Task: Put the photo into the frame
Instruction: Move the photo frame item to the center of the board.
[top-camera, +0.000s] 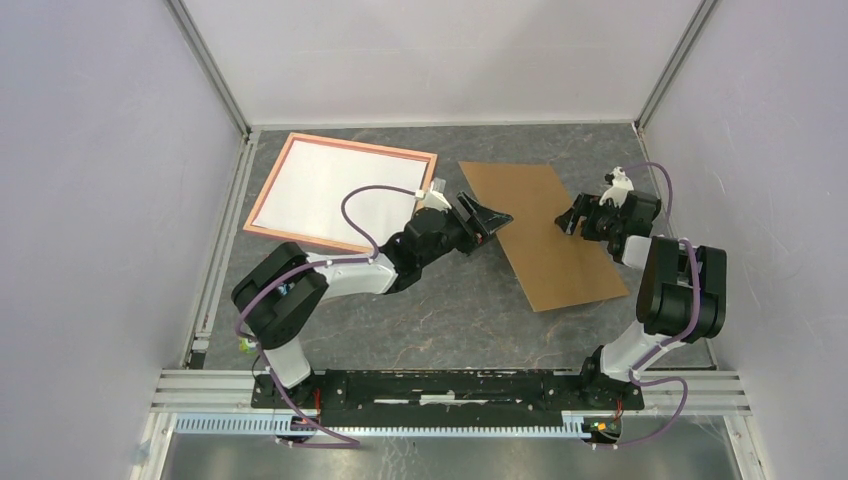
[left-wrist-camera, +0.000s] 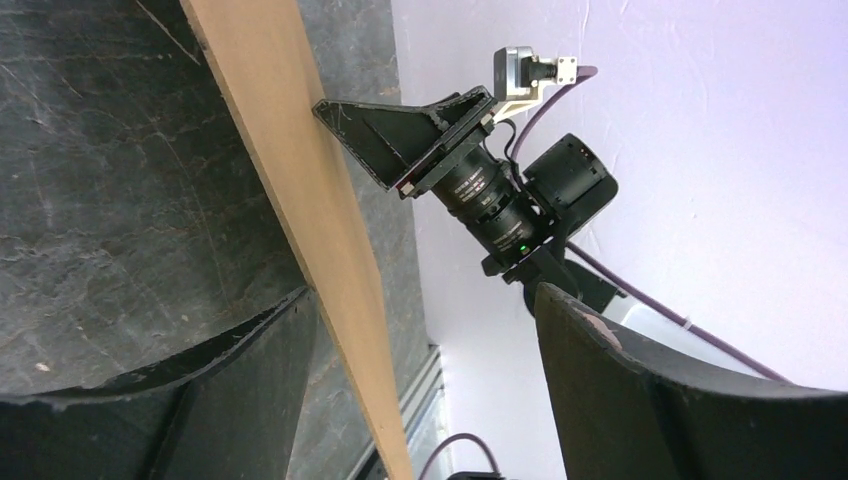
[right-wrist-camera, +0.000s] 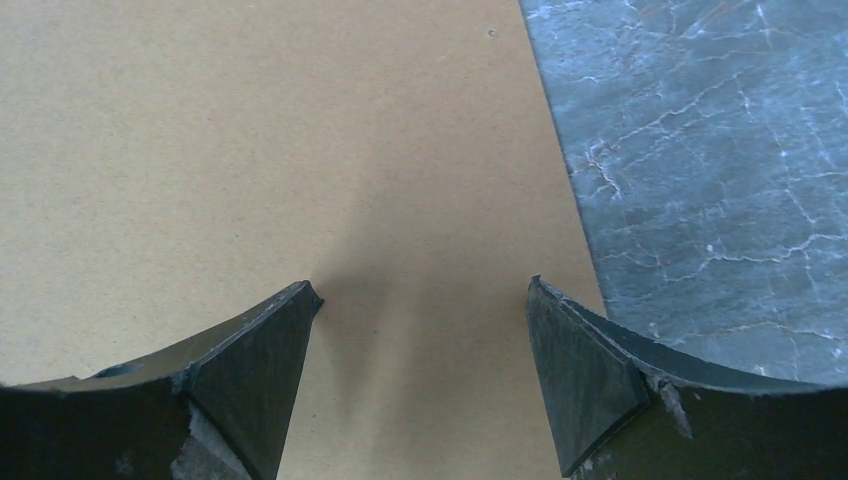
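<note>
Photo, white side up, lies inside pink frame, far left on tabletop. Left gripper gapes wide astride brown board edge. Right gripper spread, empty, above board.

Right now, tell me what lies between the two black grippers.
The flat brown rectangular backing board lies between the left gripper and right gripper, shown in the top view.

Brown backing board rests tilted on dark table.
</note>
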